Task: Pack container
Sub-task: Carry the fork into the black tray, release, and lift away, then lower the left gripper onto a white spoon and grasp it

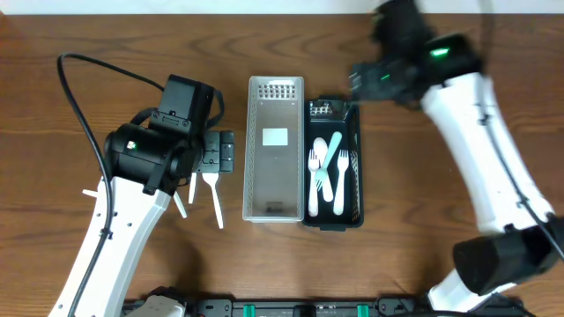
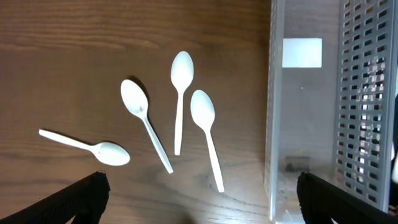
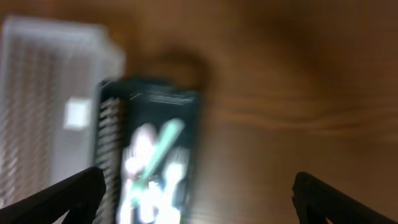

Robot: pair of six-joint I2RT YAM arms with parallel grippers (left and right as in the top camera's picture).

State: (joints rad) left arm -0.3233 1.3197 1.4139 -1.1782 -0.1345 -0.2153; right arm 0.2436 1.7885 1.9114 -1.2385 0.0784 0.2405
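Spoons (image 2: 181,67) show fully by left wrist, half-hidden overhead; left pincer (image 2: 202,196) and right pincer (image 3: 199,193) gape wide.

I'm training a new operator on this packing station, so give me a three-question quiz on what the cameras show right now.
1. True or false: the grey container holds no cutlery.
2. How many white spoons lie on the table in the left wrist view?
3. Where is the teal utensil? A) in the black container B) in the grey container C) on the table

Key: 1 true; 2 four; 3 A.
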